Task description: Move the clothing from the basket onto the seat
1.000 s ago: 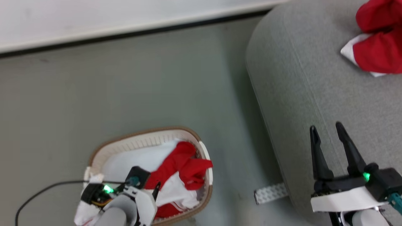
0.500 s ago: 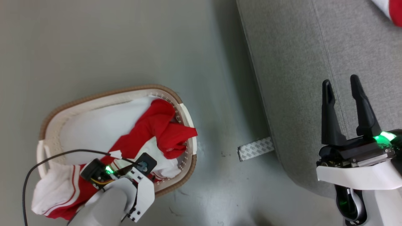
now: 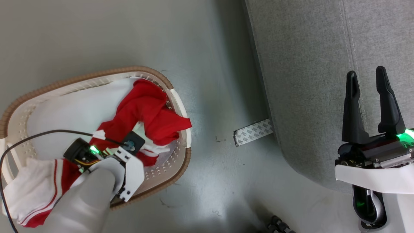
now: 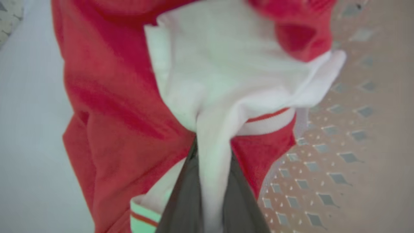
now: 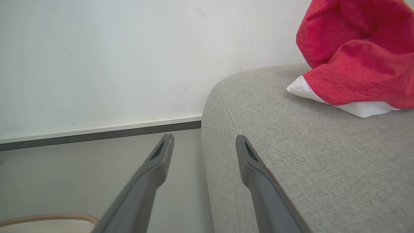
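Clothing lies heaped in the right half of the basket, red folds with white panels. One striped piece spills over the near left rim. The basket stands on the grey floor, left of the seat and apart from it. The left gripper is down in the basket, pinched narrow on a white fold of the clothing, with red fabric bunched on both sides. The right gripper hovers over the seat's near left edge, spread wide and holding nothing. Farther along the seat, another red and white garment rests on the cushion. A patterned strip lies on the floor at the seat's foot.
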